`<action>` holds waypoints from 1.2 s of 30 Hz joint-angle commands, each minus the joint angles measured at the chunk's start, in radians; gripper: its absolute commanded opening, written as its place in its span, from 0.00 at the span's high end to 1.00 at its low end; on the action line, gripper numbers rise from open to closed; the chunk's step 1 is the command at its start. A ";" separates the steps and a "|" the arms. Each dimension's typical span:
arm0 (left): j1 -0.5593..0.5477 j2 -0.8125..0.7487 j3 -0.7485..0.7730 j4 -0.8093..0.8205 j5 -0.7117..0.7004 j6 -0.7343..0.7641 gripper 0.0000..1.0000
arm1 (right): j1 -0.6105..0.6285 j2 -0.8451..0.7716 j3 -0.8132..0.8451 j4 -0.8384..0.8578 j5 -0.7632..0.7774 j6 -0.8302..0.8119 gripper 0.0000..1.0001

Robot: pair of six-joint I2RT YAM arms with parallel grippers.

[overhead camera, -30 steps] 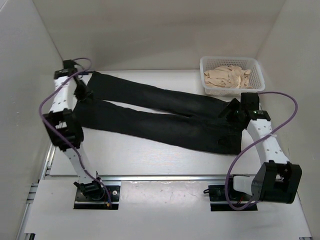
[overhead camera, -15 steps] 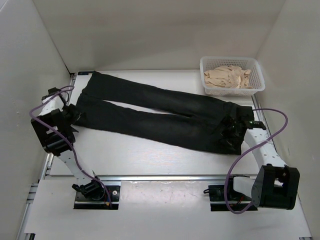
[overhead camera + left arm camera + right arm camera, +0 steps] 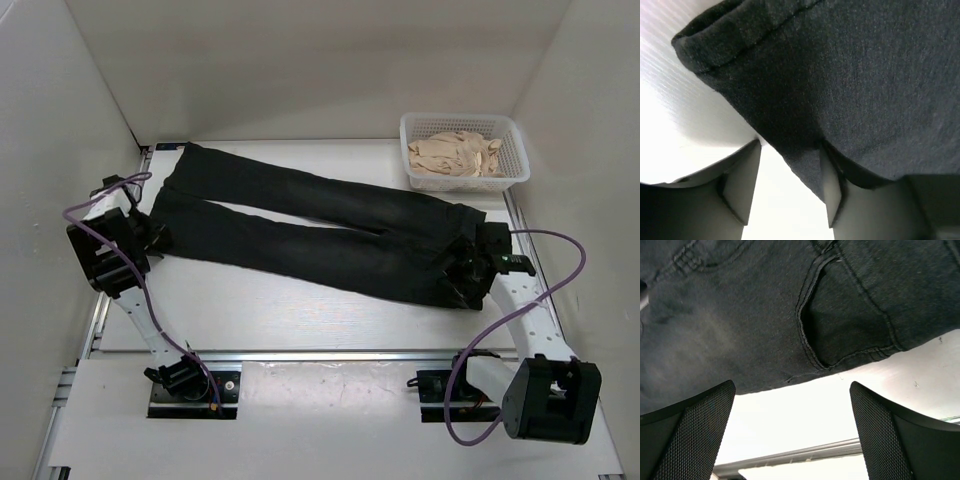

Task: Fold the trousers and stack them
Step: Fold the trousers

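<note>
Your left hand (image 3: 150, 233) sits at 9 o'clock, its fingers partly apart, gripping nothing; a cuff corner of the long black soft-fabric trousers (image 3: 320, 235) lies against one finger. The trousers lie flat on the white counter (image 3: 300, 320), waist at 3 o'clock, where your right hand (image 3: 467, 265) gapes wide over them, empty. A white mesh basket (image 3: 510, 165) of beige cloth (image 3: 455, 152) stands at 1 o'clock, just beyond the waistband.

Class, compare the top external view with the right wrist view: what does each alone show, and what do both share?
Only top external: the white basket of beige cloth, and the trousers laid out full length. Only right wrist: a stitched pocket close up, and the right fingers spread wide. Both: the black trousers' waist end on the white table.
</note>
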 commanded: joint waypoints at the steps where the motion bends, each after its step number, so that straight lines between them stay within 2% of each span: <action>1: -0.006 0.040 0.032 0.019 -0.033 0.001 0.48 | -0.021 -0.023 0.010 -0.029 0.058 0.041 0.00; 2: -0.006 0.051 0.032 0.019 -0.033 0.001 0.60 | -0.036 -0.023 0.010 -0.030 0.027 0.042 0.00; 3: -0.006 0.051 0.046 0.019 -0.024 0.001 0.87 | -0.059 -0.006 0.010 -0.030 -0.007 0.042 0.01; 4: -0.006 0.051 0.046 0.019 -0.024 -0.008 0.90 | -0.059 0.029 0.010 -0.030 -0.032 0.032 0.04; 6: -0.006 0.014 0.055 0.019 -0.013 -0.008 0.90 | -0.070 0.069 0.001 -0.030 -0.077 0.032 0.07; 9: -0.017 -0.064 0.055 0.019 -0.013 -0.008 0.90 | -0.070 0.106 -0.041 -0.019 -0.092 0.032 0.19; 10: -0.027 -0.081 0.055 0.010 -0.003 -0.008 0.90 | -0.080 0.106 -0.070 0.004 -0.102 0.032 0.27; 15: -0.052 -0.132 0.064 0.010 0.007 0.001 0.90 | -0.081 0.106 -0.104 0.055 -0.126 0.065 0.30; 21: -0.052 -0.132 0.064 0.001 0.016 0.001 0.90 | -0.081 0.118 -0.165 0.110 -0.066 0.115 0.34; 24: -0.052 -0.132 0.073 0.001 0.016 0.001 0.90 | -0.081 0.127 -0.165 0.147 -0.006 0.124 0.34; 28: -0.052 -0.132 0.083 -0.010 0.016 0.001 0.90 | -0.090 0.187 -0.110 0.156 0.052 0.124 0.40; 31: -0.052 -0.141 0.092 -0.019 0.016 0.001 0.90 | -0.090 0.213 -0.101 0.184 0.092 0.124 0.53; 34: -0.052 -0.141 0.118 -0.019 0.036 -0.008 0.90 | -0.090 0.236 -0.049 0.184 0.111 0.112 0.83; 35: -0.052 -0.141 0.127 -0.030 0.036 -0.008 0.90 | -0.090 0.236 -0.027 0.161 0.111 0.098 0.98; 36: -0.052 -0.161 0.150 -0.045 0.036 -0.008 0.90 | -0.090 0.226 -0.004 0.139 0.133 0.089 1.00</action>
